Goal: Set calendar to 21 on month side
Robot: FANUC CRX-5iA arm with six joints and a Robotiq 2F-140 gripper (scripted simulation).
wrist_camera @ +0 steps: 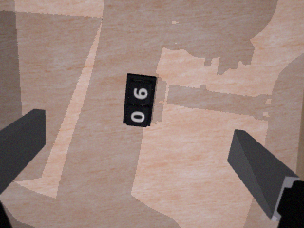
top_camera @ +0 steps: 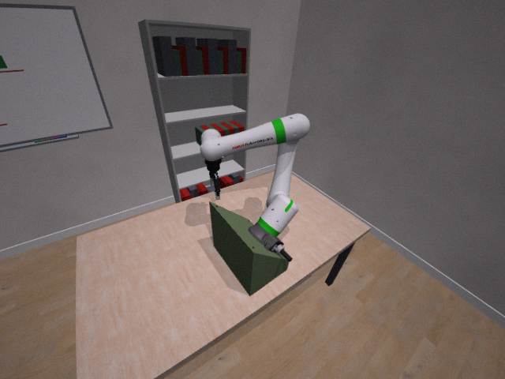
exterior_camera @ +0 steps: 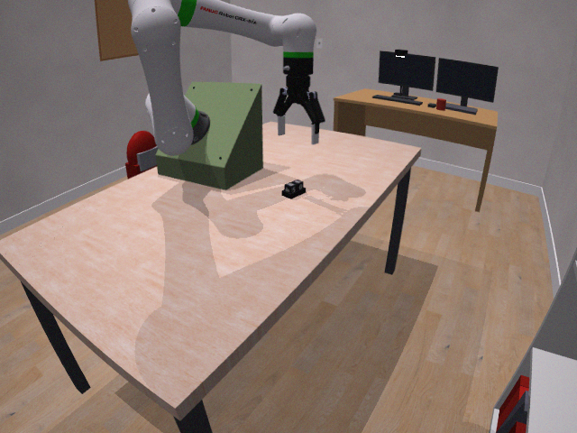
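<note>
The calendar (exterior_camera: 293, 188) is a small black tray with two black cubes side by side, standing on the table near the green robot base. In the wrist view the calendar (wrist_camera: 140, 105) lies below me; the cubes' top faces show white digits that read as a 6 or 9 and a 0. The month's name is not legible. My gripper (exterior_camera: 297, 132) hangs well above the calendar, fingers wide open and empty. In the wrist view its two fingers stand far apart at the left and right edges. In the top view the gripper (top_camera: 215, 191) sits behind the base and the calendar is hidden.
The green wedge-shaped robot base (exterior_camera: 212, 133) stands left of the calendar. The table's far edge (exterior_camera: 387, 186) lies to the right. A second desk with monitors (exterior_camera: 416, 109) stands further back. A bookshelf (top_camera: 201, 110) is behind the table.
</note>
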